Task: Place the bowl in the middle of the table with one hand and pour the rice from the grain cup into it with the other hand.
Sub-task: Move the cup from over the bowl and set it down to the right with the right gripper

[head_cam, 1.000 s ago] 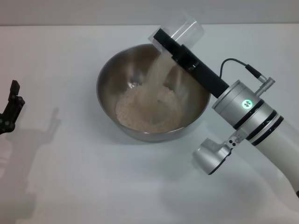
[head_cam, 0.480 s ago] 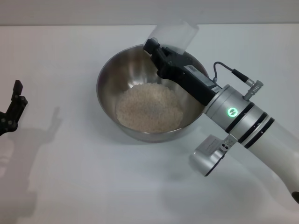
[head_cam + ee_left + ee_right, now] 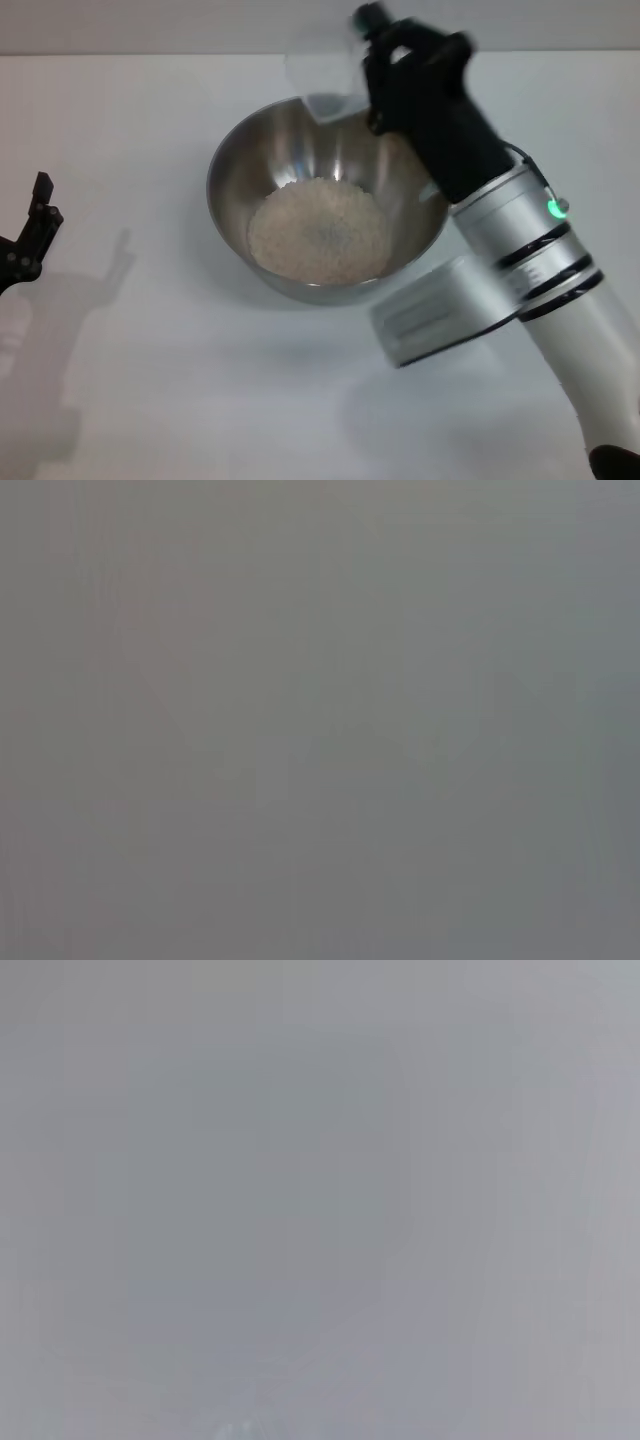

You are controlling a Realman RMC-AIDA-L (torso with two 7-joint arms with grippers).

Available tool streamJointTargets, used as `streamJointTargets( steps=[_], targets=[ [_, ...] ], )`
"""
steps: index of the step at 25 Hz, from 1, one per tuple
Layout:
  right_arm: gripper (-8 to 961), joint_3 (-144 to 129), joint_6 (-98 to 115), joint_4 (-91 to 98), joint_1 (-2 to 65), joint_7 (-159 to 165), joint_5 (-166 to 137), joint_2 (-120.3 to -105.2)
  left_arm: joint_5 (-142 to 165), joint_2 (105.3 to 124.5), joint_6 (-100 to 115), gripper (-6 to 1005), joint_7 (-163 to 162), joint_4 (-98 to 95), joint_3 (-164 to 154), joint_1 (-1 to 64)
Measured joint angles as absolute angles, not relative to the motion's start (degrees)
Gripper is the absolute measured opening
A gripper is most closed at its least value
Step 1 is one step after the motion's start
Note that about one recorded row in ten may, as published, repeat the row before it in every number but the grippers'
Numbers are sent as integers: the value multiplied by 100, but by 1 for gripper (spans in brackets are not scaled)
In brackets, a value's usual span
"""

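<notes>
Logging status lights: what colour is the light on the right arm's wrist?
Green light, clearest in the head view.

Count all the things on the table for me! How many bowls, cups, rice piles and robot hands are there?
Bowls: 1, the bowl, shiny metal, on the table
Cups: 1, the grain cup, clear, held over the bowl's far rim
Rice piles: 1, the rice, inside the bowl
Robot hands: 2, the right gripper holding the cup, the left gripper off to the side
Total: 5

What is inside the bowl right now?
A mound of rice fills the bottom of the bowl. The bowl floor beneath it shows through a little near the middle.
</notes>
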State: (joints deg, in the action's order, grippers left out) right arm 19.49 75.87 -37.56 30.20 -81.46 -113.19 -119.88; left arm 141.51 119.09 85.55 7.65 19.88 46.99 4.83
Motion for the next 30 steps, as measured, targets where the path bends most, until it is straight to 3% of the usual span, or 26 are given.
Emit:
streamJointTargets(
  steps=[11,30],
  targets=[
    [3,3891,7295,-2880,2256,-1699,-11298,-11960,14141,11909,8484,844,765,1995,4713,568],
    [4,3983,5779,-1640,2869,-728,-11392,-11946,14142,11909,8321,844,765,2058,4715,719]
  ],
)
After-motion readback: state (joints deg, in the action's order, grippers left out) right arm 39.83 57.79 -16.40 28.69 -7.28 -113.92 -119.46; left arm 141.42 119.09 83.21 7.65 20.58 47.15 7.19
